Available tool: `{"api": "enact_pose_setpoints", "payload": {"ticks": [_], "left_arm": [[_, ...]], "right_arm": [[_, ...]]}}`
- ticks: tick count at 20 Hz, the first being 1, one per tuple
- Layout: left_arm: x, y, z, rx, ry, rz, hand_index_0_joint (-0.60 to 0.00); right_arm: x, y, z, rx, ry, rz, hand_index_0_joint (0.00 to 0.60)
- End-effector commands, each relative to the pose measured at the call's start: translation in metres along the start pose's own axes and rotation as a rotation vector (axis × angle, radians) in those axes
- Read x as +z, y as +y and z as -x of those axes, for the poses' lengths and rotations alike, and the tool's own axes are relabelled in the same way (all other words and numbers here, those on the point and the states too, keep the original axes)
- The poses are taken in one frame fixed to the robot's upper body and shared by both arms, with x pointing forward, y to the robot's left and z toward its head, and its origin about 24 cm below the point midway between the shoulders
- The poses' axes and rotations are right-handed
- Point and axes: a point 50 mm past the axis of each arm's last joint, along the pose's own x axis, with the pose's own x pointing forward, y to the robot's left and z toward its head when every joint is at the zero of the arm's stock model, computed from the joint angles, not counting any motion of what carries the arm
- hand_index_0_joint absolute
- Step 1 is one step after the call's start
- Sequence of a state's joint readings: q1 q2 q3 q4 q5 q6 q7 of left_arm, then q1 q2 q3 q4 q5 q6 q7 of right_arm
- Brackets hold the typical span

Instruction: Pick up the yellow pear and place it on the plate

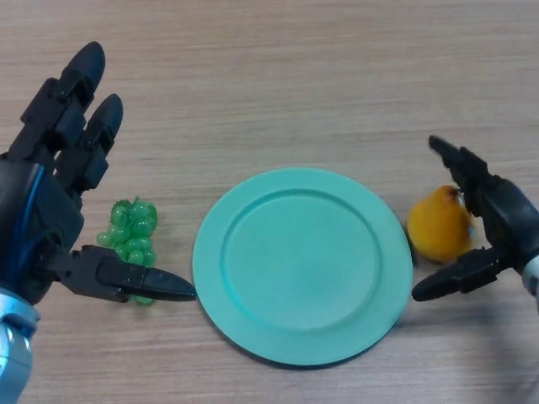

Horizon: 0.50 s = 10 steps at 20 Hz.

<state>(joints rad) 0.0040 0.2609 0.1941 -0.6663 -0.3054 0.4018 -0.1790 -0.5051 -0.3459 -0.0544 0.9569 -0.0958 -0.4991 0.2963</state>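
The yellow-orange pear [438, 225] lies on the wooden table just right of the teal plate [253, 320]. My right hand [504, 220] is open around the pear's right side, with fingers above and the thumb below it; whether it touches the pear I cannot tell. My left hand [50, 194] is open at the left, fingers straight and the thumb pointing toward the plate. The plate is empty.
A bunch of green grapes [130, 233] lies on the table left of the plate, partly behind my left thumb. The wooden table top [278, 76] fills the view.
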Motion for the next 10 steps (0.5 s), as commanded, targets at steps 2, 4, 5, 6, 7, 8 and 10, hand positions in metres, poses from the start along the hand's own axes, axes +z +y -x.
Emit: {"api": "enact_pose_setpoints", "payload": {"ticks": [2, 4, 5, 6, 7, 8, 10], "left_arm": [[0.033, 0.009, 0.004, 0.024, -0.173, -0.042, 0.0], [0.032, 0.009, 0.005, 0.018, -0.172, -0.053, 0.0], [0.031, 0.009, 0.005, 0.013, -0.165, -0.055, 0.0], [0.03, 0.008, 0.006, 0.012, -0.164, -0.057, 0.0], [0.03, 0.008, 0.006, 0.013, -0.165, -0.058, 0.0], [0.03, 0.008, 0.007, 0.014, -0.165, -0.053, 0.0], [0.031, 0.008, 0.008, 0.016, -0.166, -0.052, 0.0]], "right_arm": [[0.037, -0.021, -0.012, -0.087, -0.222, 0.272, 0.6], [0.035, -0.025, -0.011, -0.148, -0.207, 0.345, 0.6], [0.034, -0.027, -0.01, -0.163, -0.198, 0.366, 0.6], [0.033, -0.027, -0.01, -0.167, -0.195, 0.373, 0.6], [0.032, -0.026, -0.009, -0.155, -0.188, 0.416, 0.6], [0.033, -0.027, -0.009, -0.157, -0.189, 0.412, 0.6], [0.042, -0.032, -0.01, -0.2, -0.218, 0.437, 0.6]]}}
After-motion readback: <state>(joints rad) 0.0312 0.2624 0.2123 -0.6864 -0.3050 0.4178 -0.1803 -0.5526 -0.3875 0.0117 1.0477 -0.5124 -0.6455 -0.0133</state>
